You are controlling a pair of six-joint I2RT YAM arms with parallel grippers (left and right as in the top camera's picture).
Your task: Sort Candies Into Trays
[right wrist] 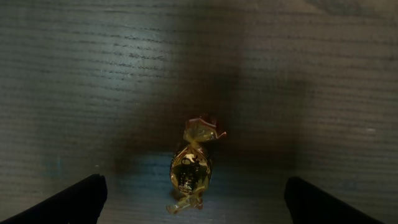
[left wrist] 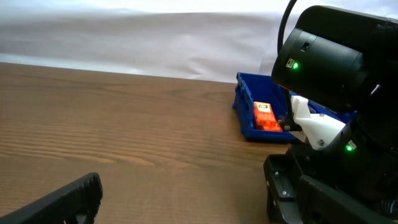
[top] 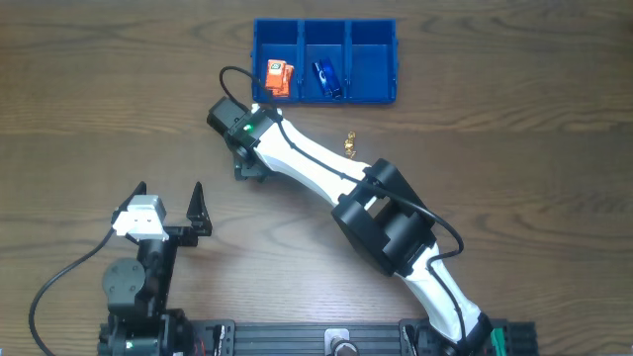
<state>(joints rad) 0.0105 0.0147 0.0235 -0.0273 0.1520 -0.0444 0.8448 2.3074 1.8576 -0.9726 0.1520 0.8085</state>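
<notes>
1. While the sort is only partly done, my left gripper (top: 169, 190) sits near its base at the left of the counter (top: 89, 119), fingers spread wide and holding nothing.
2. My right gripper (right wrist: 195, 190) hangs low over a gold candy (right wrist: 191, 165). The candy lies on the counter between the parted fingers, and neither one touches it as far as I can see.
3. In the blue tray (top: 372, 71), the left compartment holds two orange candies (top: 279, 77), the middle one holds a blue candy (top: 326, 79), and the right one is bare. I judge these candies sorted, with the gold one left for that bare compartment.
4. Just right of the right arm (top: 316, 168), a small gold piece (top: 349, 144) lies on the counter. I cannot tell whether it is the same candy or a second one.
5. From above, the right arm covers the spot under its own gripper. In the left wrist view it blocks much of the tray.
</notes>
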